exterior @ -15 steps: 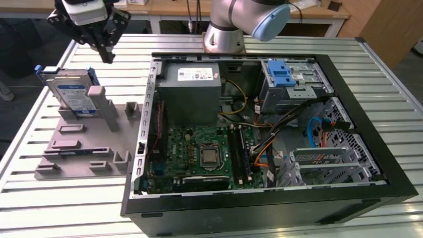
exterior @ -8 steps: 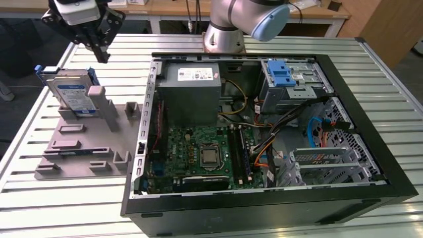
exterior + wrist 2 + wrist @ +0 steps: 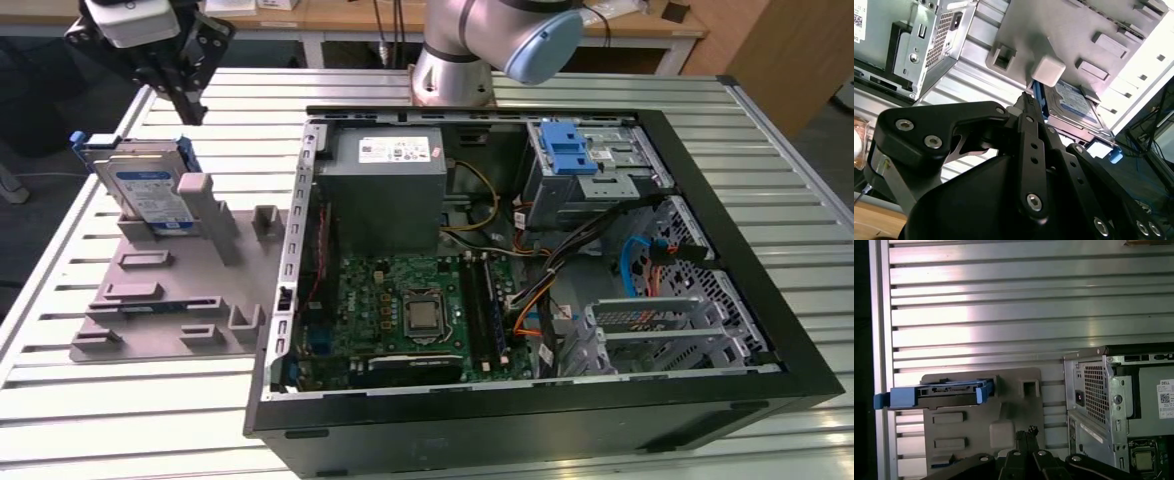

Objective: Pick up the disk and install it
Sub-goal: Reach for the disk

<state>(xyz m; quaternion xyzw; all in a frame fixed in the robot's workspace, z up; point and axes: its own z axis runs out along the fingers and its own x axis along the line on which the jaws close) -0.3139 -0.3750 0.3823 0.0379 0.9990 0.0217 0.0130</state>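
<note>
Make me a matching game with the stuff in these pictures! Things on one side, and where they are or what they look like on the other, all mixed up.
Things:
1. disk
2. tool
3. computer case
4. grey holder

Clues:
A. lies flat on the slatted table, with slots and pegs on top
B. stands up on its edge, with blue plastic around it
C. hangs in the air close to the disk, holding nothing
D. is open on top, with a green board inside

Right pairs: 1-B, 2-C, 3-D, 4-A

Slatted table (image 3: 134, 420): grey fixture (image 3: 187, 290), open computer case (image 3: 534, 425).
</note>
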